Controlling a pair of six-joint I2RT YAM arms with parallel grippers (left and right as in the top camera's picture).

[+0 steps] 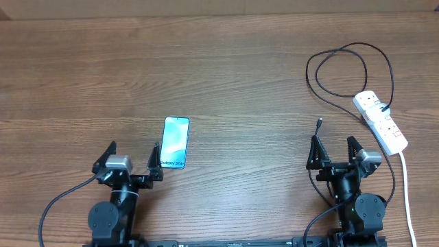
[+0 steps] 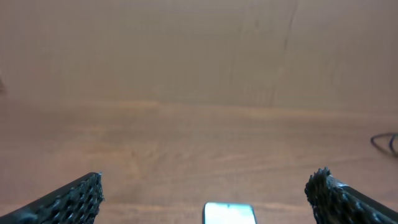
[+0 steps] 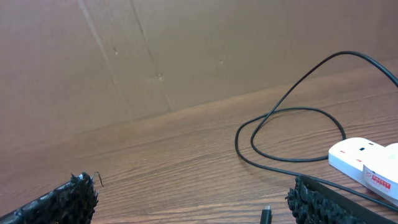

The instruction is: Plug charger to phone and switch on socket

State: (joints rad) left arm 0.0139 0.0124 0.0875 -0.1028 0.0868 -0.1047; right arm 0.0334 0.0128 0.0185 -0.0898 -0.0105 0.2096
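The phone [image 1: 175, 143] lies flat on the wooden table, screen up, just ahead and right of my left gripper [image 1: 134, 156], which is open and empty; the phone's top edge shows in the left wrist view [image 2: 229, 213]. The white socket strip [image 1: 381, 121] lies at the right, and its end shows in the right wrist view [image 3: 365, 160]. The black charger cable [image 1: 346, 51] loops from the strip, and its plug tip [image 1: 319, 123] rests on the table just ahead of my open, empty right gripper [image 1: 335, 149]. The tip shows in the right wrist view [image 3: 265, 214].
The strip's thick white cord [image 1: 407, 192] runs down the right side toward the table's front edge, beside the right arm. A brown board stands behind the table [image 3: 124, 56].
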